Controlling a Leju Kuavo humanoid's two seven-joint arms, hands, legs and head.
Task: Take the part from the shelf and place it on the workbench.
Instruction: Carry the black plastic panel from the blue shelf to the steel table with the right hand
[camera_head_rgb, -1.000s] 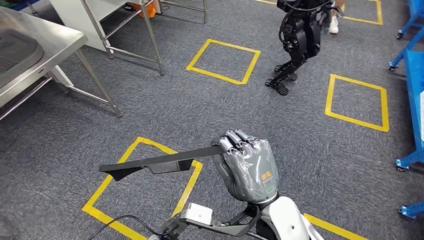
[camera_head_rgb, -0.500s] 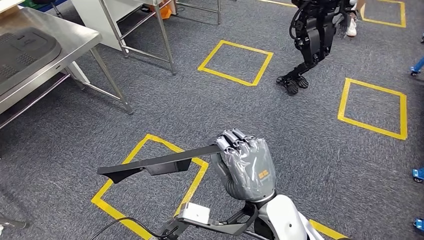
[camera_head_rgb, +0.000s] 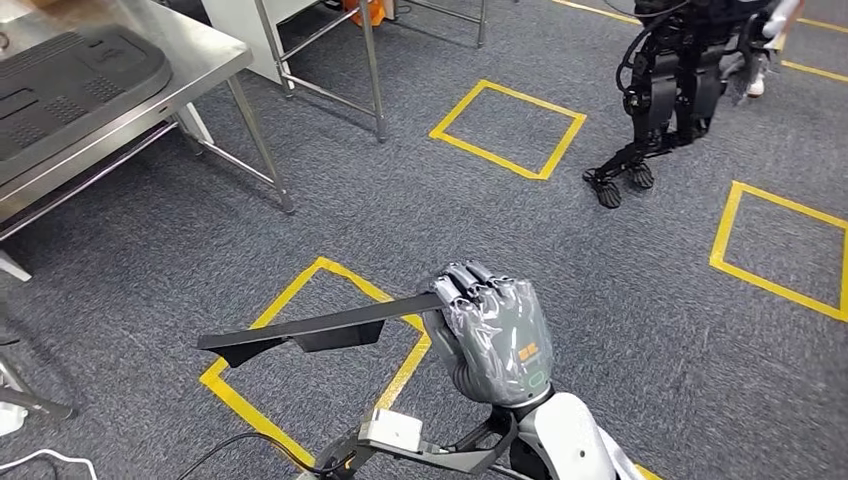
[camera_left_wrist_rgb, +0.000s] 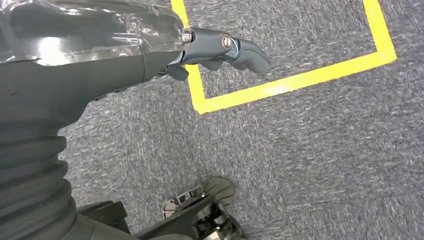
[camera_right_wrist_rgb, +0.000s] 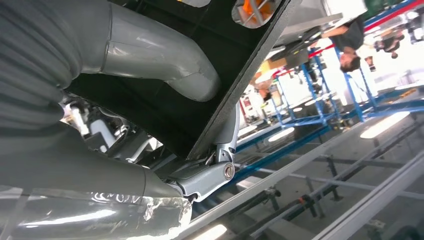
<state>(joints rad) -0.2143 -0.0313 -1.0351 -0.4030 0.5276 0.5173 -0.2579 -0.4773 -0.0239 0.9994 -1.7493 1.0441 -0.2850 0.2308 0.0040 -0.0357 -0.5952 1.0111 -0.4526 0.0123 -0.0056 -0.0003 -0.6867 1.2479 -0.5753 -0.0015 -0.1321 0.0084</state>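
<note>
Currently the robot's right hand (camera_head_rgb: 492, 335), grey and wrapped in clear film, grips one end of the long flat black plastic part (camera_head_rgb: 310, 328), its fingers (camera_head_rgb: 470, 285) curled over the edge; in the right wrist view the thick grey thumb (camera_right_wrist_rgb: 165, 62) presses against the part's dark face (camera_right_wrist_rgb: 210, 65). The part reaches out level from that hand toward the robot's left, held in the air over the yellow tape square (camera_head_rgb: 300, 300) on the grey carpet (camera_head_rgb: 400, 220). Taking this square as the landmark, the stainless steel workbench (camera_head_rgb: 200, 55) stands well beyond it on the left, with a dark grey moulded tray (camera_head_rgb: 70, 85) lying on its top. Another black legged robot (camera_head_rgb: 670, 90) stands far beyond the square on the right, near a second yellow square (camera_head_rgb: 508, 128). The left hand (camera_left_wrist_rgb: 100, 55) hangs over the carpet beside a yellow tape corner (camera_left_wrist_rgb: 280, 85); its dark fingers (camera_left_wrist_rgb: 240, 50) are loosely bent and hold nothing.
</note>
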